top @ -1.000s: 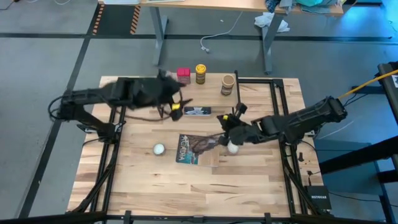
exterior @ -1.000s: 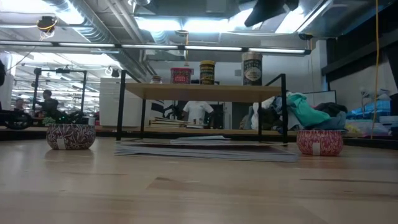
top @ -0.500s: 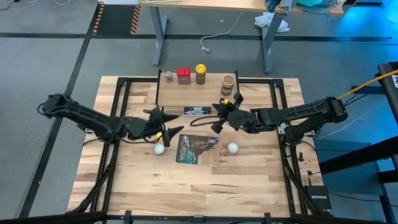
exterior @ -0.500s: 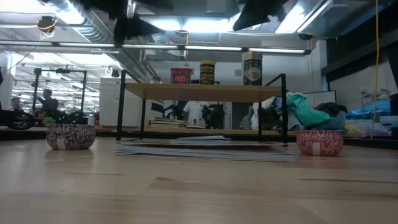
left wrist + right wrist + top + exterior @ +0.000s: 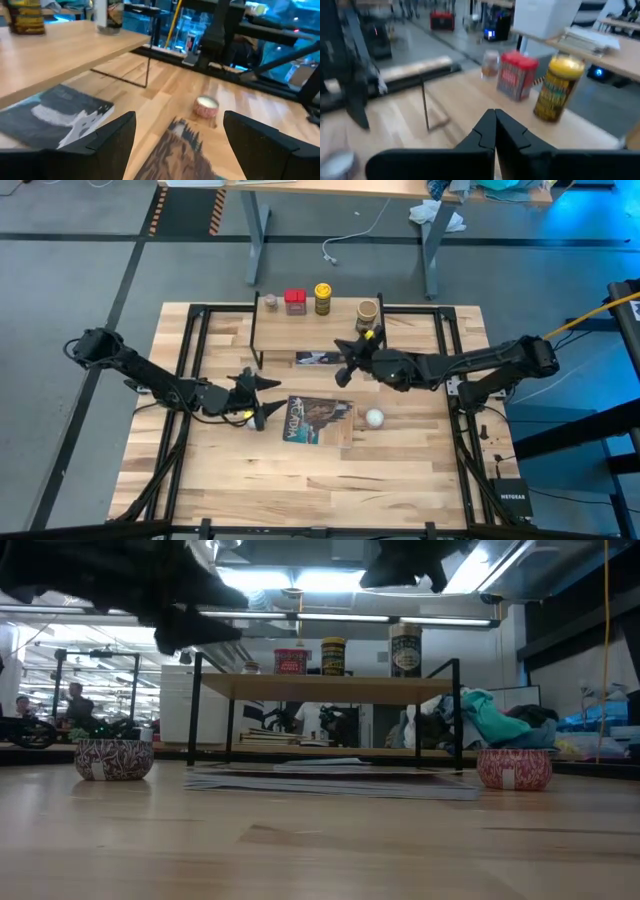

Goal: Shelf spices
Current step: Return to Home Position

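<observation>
All the spices stand in a row on the shelf [image 5: 318,320] at the table's far edge: the tiny brownish jar [image 5: 270,301], red tin [image 5: 294,301], yellow-lidded jar [image 5: 322,298] and tan jar [image 5: 367,313]. The low view shows them on the board [image 5: 330,688]: the tin [image 5: 291,661], yellow jar [image 5: 333,656] and tan jar [image 5: 405,649]. My left gripper [image 5: 266,400] is open and empty, low beside the picture book's [image 5: 318,420] left edge. My right gripper [image 5: 346,360] is shut and empty, raised at the shelf's near edge, facing the tin [image 5: 517,75] and yellow jar [image 5: 557,87].
One white-topped pink candle tin lies right of the book; in the left wrist view this tin [image 5: 206,106] lies ahead of the open fingers. The other candle tin shows in the low view. A flat dark booklet [image 5: 318,358] lies under the shelf.
My left gripper has swung from the shelf's left end toward the table's near edge and sunk beside the book. My right gripper has left the right-hand candle tin, risen, and moved toward the far edge up to the shelf. The spices have not moved.
</observation>
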### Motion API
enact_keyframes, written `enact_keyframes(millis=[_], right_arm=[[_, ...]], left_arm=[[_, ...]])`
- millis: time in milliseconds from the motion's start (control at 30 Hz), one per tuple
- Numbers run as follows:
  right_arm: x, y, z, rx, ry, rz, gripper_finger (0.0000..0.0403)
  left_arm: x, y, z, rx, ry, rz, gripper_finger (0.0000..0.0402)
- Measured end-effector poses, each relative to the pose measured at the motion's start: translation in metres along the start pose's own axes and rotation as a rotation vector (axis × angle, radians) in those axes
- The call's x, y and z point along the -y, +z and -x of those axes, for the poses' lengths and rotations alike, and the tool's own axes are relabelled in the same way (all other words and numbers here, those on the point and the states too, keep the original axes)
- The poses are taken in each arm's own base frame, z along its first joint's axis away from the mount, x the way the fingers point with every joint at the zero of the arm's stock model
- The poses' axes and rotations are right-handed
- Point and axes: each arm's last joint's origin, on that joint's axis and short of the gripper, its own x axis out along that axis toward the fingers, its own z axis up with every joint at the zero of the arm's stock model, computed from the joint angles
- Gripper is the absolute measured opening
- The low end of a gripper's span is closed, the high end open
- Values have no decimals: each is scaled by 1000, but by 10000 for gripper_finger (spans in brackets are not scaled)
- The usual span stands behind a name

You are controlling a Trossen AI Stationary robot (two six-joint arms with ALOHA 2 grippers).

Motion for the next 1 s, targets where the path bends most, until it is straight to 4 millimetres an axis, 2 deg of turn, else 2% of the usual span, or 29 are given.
enact_keyframes(millis=[167, 300, 500, 767, 1000], right_arm=[[7, 8, -6, 54, -19, -49, 5], [12, -4, -8, -46, -65, -82, 5], [16, -24, 4, -101, -349, -138, 5], [20, -39, 13, -176, -412, -163, 4], [29, -43, 0, -263, -380, -170, 4]], left_arm=[[-7, -8, 6, 47, -12, 44, 294], [-5, -5, 8, 80, -30, 49, 294], [-4, -6, 9, 77, -34, 32, 294], [-8, -5, 6, 85, -4, 17, 294], [-11, -1, 4, 117, 11, 59, 294]])
